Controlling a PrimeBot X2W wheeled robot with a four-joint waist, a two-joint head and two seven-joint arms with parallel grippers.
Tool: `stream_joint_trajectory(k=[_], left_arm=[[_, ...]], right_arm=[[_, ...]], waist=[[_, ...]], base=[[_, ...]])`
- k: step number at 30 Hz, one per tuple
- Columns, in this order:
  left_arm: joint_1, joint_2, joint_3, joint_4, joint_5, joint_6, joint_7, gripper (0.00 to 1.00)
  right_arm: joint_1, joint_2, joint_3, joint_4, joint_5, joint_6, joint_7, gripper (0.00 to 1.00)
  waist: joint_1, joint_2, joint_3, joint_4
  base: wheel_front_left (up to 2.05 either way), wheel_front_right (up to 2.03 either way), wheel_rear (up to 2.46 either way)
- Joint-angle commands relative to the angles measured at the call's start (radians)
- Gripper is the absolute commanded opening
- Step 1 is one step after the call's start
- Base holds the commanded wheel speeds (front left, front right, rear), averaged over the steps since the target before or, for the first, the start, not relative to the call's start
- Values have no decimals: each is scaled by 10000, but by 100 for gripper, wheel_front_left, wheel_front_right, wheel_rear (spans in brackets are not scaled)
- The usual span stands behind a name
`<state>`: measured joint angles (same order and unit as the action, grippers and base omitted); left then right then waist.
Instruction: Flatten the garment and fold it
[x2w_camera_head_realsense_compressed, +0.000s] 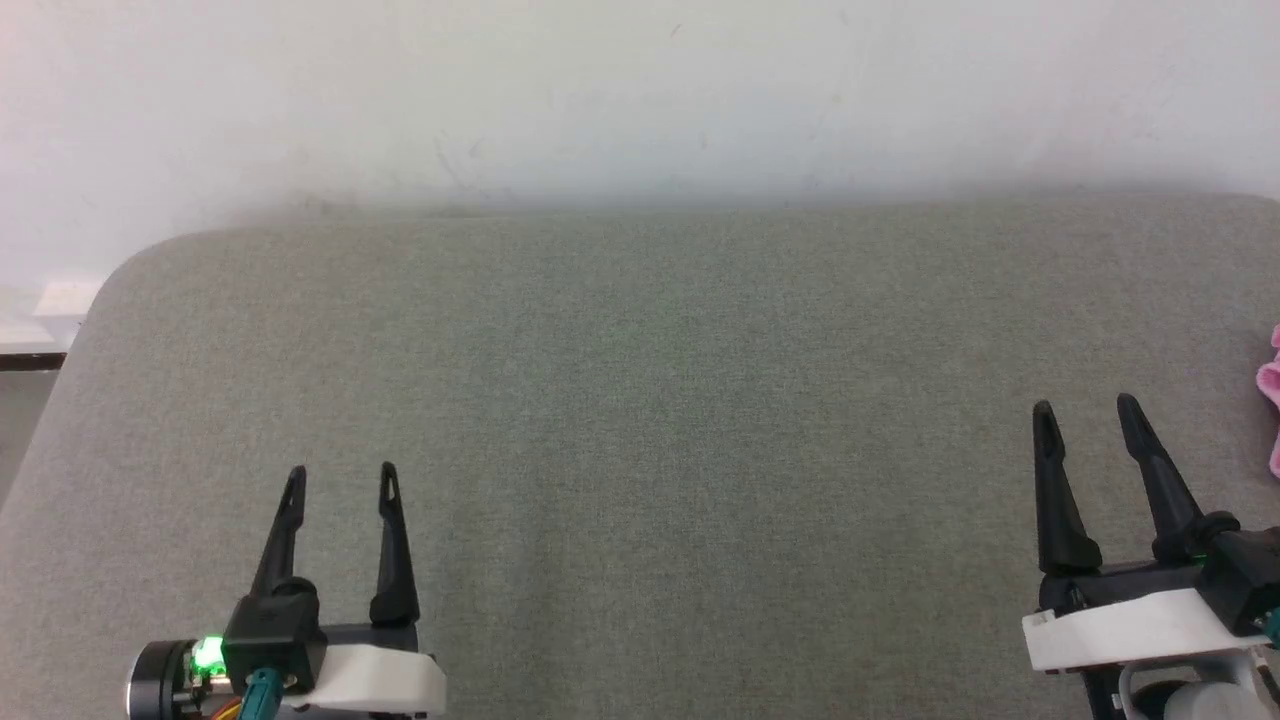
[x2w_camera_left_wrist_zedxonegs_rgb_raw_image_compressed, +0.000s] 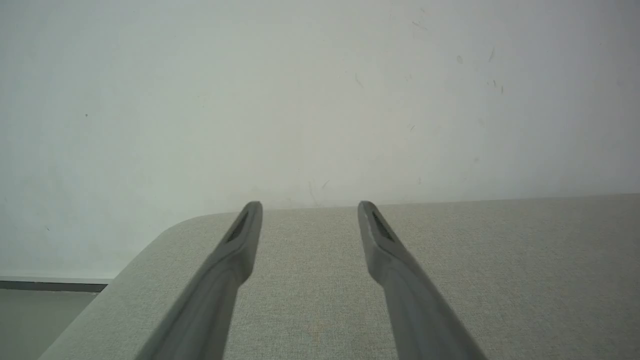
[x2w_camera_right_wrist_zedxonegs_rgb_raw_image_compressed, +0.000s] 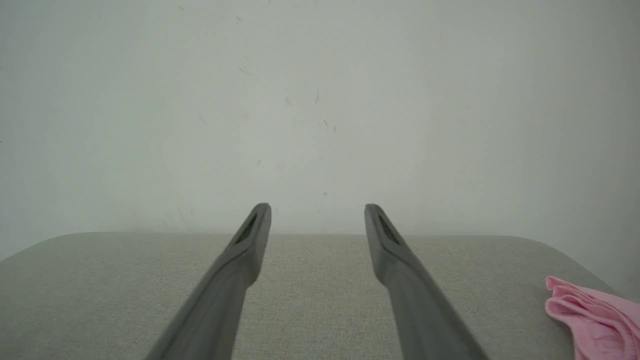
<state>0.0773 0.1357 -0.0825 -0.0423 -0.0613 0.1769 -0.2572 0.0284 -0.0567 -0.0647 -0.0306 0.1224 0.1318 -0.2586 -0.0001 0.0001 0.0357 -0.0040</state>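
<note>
Left gripper (x2w_camera_head_realsense_compressed: 342, 468) and right gripper (x2w_camera_head_realsense_compressed: 1086, 402) both hang over the near side of the grey fabric tabletop (x2w_camera_head_realsense_compressed: 640, 350), each with its 2 fingers spread wide and nothing between them. The garment (x2w_camera_right_wrist_zedxonegs_rgb_raw_image_compressed: 595, 315), pink and folded in layers, lies by the tabletop's right edge, apart from both grippers

My left gripper (x2w_camera_left_wrist_zedxonegs_rgb_raw_image_compressed: 310, 206) hangs with fingers parted over the grey fabric surface (x2w_camera_left_wrist_zedxonegs_rgb_raw_image_compressed: 525, 280); the surface's rounded corner lies left. I see a scuffed white wall (x2w_camera_left_wrist_zedxonegs_rgb_raw_image_compressed: 300, 100) beyond its far edge.
</note>
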Motion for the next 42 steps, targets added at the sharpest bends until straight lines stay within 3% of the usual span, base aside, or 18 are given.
stream_joint_trajectory(k=[1, 42], left_arm=[[2, -37, 14, 17, 2, -60, 2, 0], [-223, -285, 236, 135, 175, -569, 757, 0]], right_arm=[[25, 8, 6, -46, -31, -2, 0, 0], [-67, 18, 194, 56, -384, -3, 751, 0]], waist=[[1, -1, 0, 0], [1, -1, -105, 13]], base=[[0, 0, 0], [0, 0, 0]])
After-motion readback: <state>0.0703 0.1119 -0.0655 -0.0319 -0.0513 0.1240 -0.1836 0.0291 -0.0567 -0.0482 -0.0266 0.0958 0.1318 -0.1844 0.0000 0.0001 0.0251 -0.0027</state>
